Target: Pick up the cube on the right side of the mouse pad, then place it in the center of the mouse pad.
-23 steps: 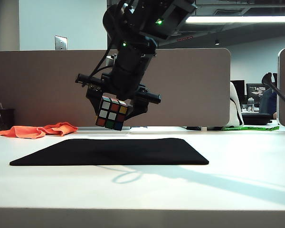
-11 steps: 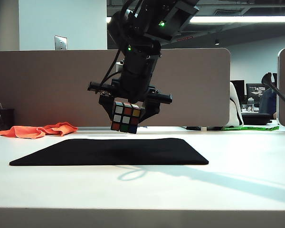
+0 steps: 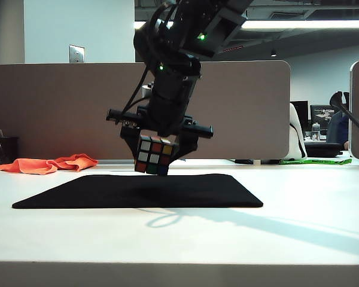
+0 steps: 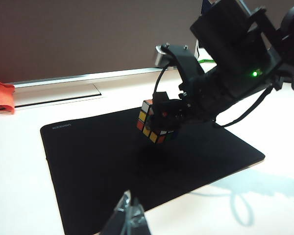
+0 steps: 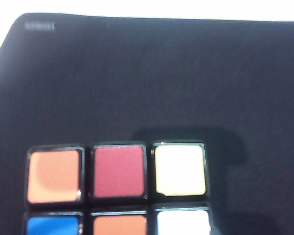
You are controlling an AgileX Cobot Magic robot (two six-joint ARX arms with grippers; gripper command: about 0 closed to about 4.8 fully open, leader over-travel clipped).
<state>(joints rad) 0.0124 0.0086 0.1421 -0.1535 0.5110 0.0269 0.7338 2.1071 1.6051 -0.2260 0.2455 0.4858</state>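
- Black plastic edging is framing the cube (image 3: 154, 155), which is hanging tilted in the air over the middle of the mouse pad (image 3: 96, 192), not touching it.
- The right gripper (image 3: 158, 154) is clamping the cube by two opposite faces, reaching down from twelve o'clock in the exterior view.
- The left gripper (image 4: 129, 218) is held still well above the table, at about six o'clock of the cube in its own view; I cannot tell whether its jaws are apart or together.
- The cube is looking light and rigid; its glossy stickers are probably slippery, and a layer could twist, so flat pressure across the face centres seems safest.
- An orange cloth (image 3: 46, 164) is lying at about nine o'clock of the pad.
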